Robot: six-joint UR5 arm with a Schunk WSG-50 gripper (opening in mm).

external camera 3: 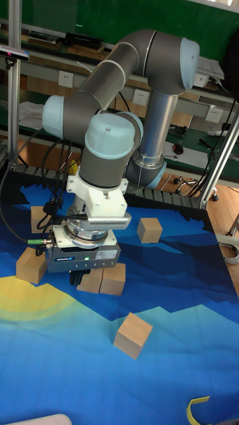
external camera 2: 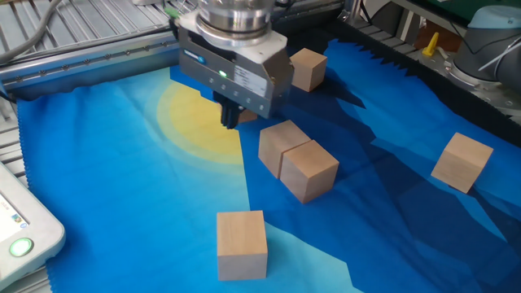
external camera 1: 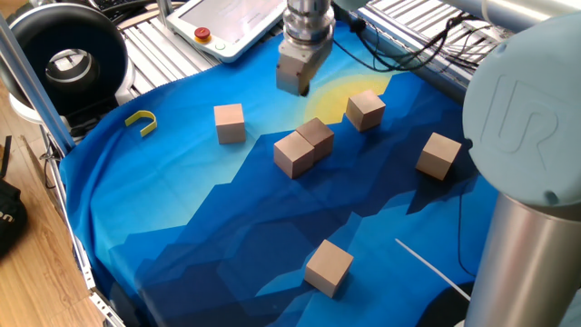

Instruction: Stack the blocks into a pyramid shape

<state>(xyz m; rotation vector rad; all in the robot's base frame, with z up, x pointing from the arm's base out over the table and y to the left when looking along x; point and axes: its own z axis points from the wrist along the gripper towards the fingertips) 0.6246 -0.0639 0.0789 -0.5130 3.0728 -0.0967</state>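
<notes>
— What's at risk on the blue worktop (external camera 1: 182, 227)?

— My pincer (external camera 2: 230, 119), closed and empty, hangs beside the two touching blocks (external camera 2: 297, 159). Four others lie scattered, far left to far right. Fetching one carelessly could knock that base pair apart.

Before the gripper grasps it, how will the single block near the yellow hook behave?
That block looks rigid wood with flat faces, so it probably sits stable and will not roll. Pushed, it may drag on the blue cloth rather than glide.
</notes>
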